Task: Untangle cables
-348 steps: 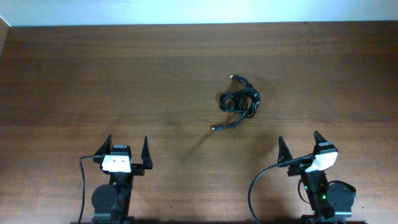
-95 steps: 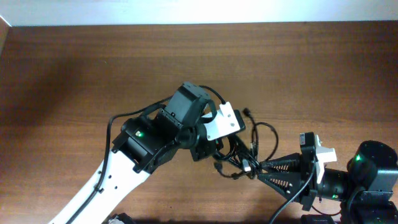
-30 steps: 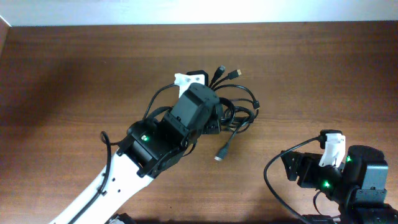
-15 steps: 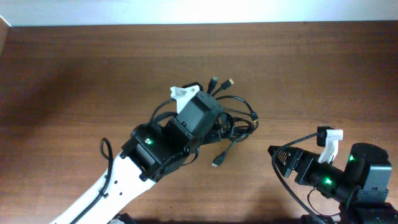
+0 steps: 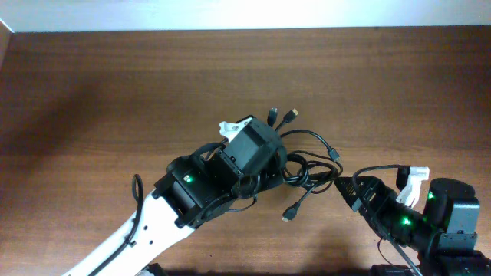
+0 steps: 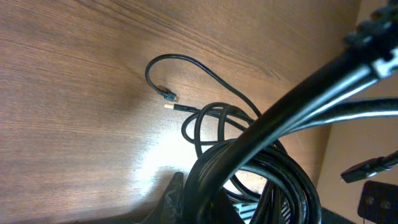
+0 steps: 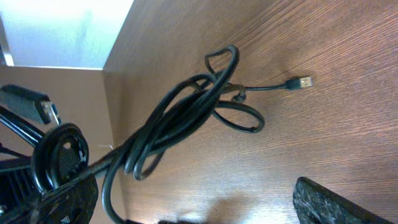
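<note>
Left hand (image 6: 211,208) clamped on the cables (image 7: 180,118), whose knot (image 5: 301,170) hangs just right of it above the surface (image 5: 115,92); right hand (image 7: 199,202), fingers (image 7: 339,198) apart and empty, sits right of the knot. Best closed on one free strand by the loose plug (image 5: 289,215), then drawn slowly away from the knot. The left hand's grip point and the crossings within the knot are hidden
</note>
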`<state>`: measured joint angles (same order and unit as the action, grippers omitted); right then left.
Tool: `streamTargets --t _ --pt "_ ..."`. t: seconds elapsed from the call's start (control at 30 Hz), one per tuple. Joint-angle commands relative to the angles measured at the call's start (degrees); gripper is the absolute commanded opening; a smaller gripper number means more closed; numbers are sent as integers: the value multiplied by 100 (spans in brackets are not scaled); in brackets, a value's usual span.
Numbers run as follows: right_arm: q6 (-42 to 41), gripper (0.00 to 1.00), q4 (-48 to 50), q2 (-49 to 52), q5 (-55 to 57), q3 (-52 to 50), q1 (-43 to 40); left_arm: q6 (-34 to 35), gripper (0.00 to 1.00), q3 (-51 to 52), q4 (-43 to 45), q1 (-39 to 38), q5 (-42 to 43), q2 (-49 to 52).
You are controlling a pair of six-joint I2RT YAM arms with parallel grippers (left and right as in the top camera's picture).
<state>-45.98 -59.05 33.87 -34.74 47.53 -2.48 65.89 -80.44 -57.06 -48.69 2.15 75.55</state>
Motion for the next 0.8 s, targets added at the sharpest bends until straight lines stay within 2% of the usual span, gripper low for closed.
streamTargets --t 0.0,0.03,0.13,0.17,0.23,0.27,0.3,0.33,0.43,0.47,0.5,0.53,0.6,0.67,0.73,0.77 --pt "-710 99 35 4 94 63 -17 90 0 -17 37 -26 369 -24" --pt "-1117 99 39 4 101 63 -17 92 0 -17 101 -76 396 -24" --pt "-2363 82 24 96 138 63 -17 92 0 -17 511 -302 518 -24" --pt "-2564 80 0 129 116 63 -17 92 0 -17 636 -411 516 -24" --pt "-2693 54 -15 254 144 63 -17 87 0 -17 754 -483 511 -24" --pt "-2693 35 -15 321 175 63 -17 87 0 -17 752 -483 511 -24" --pt "-2693 10 -33 400 212 63 -17 85 0 -17 754 -483 476 -24" --pt "-2691 4 -87 479 210 63 -17 -90 0 -17 730 -483 205 -24" --pt "-1965 4 -264 557 404 59 -17 -149 0 -17 387 -479 -680 -24" --pt "-1679 4 -299 557 409 59 -17 -149 29 -17 229 -479 -1099 -24" --pt "-1488 4 -306 557 479 59 -17 -289 84 -17 79 -479 -1543 -24" --pt "-1329 4 -341 557 542 59 -17 -782 99 -17 52 -479 -1759 -24" --pt "-1270 4 -345 557 603 59 -17 -1600 99 -17 46 -479 -1899 -24" --pt "-1268 4 -363 557 616 59 -17 -1808 99 -17 39 -479 -1888 -24" --pt "-1029 4 -358 557 730 59 -17 -3512 99 -17 42 -479 -1458 -24" --pt "-887 4 -332 557 848 59 -17 -4542 93 -17 37 -479 -734 -24"
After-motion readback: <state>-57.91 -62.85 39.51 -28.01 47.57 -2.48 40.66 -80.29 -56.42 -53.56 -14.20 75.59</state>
